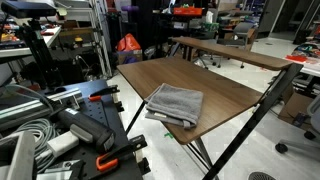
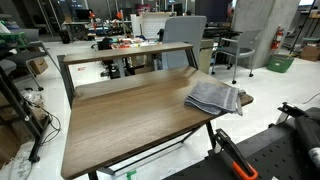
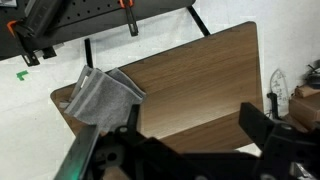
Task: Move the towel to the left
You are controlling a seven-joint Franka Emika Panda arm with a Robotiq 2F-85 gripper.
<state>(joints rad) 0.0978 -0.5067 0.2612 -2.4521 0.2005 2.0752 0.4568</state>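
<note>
Brown table (image 2: 120, 115), pale floor (image 2: 250, 80); grey chair (image 2: 185, 28), cluttered workshop

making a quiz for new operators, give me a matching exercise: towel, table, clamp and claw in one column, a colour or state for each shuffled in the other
Column one:
1 towel
2 table
3 clamp
4 claw

Column two:
a open, holding nothing, above the tabletop
b grey, lying at a corner of the tabletop
c brown wood top
d orange handle

Pairs: 1-b, 2-c, 3-d, 4-a
</note>
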